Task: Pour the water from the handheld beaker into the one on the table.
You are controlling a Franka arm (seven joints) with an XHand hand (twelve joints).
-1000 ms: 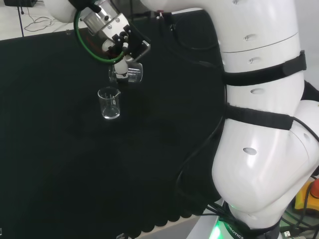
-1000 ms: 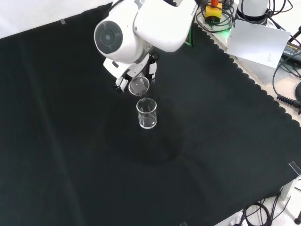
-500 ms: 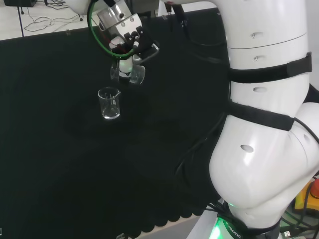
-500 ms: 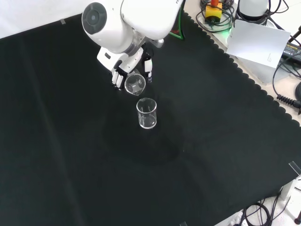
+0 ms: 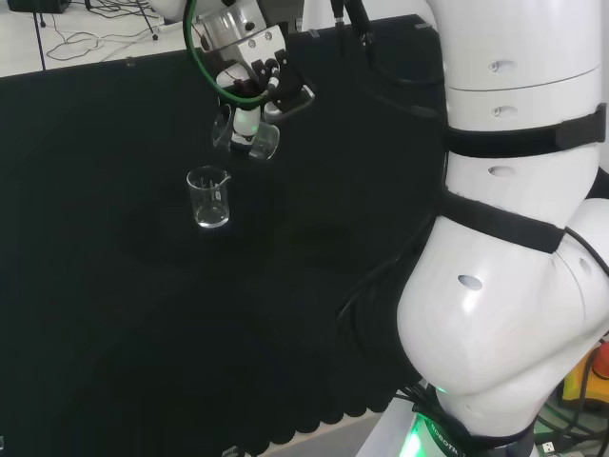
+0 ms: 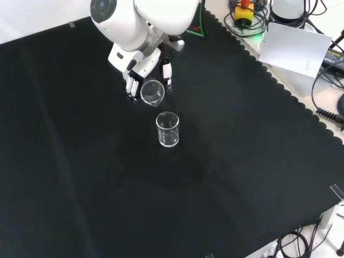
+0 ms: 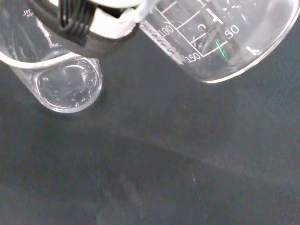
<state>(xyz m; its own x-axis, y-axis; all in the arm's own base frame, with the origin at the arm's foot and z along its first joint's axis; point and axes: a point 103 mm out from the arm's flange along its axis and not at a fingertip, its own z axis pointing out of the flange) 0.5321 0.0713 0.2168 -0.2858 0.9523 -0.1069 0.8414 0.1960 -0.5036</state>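
Note:
A clear glass beaker [image 5: 209, 197] [image 6: 167, 129] stands upright on the black cloth. My hand [image 5: 249, 84] [image 6: 135, 77] hangs above and beyond it, with fingers curled round a second clear beaker [image 5: 249, 140] [image 6: 152, 92] that lies tilted, its mouth turned toward the standing one. In the wrist view the held beaker [image 7: 220, 37] with printed scale marks is close up, a finger [image 7: 84, 23] crosses in front, and the standing beaker [image 7: 65, 86] shows droplets at its bottom. I cannot tell how much water either one holds.
The arm's own big white links [image 5: 504, 238] stand at the right of the head view, and a white link with a round grey cap [image 6: 115, 16] sits over the hand in the front view. The cloth's scalloped edge [image 6: 279, 86] runs along the right, with cables and a white sheet beyond.
The hand with its tilted beaker has turned a little, staying nearly in place. The standing beaker has not moved.

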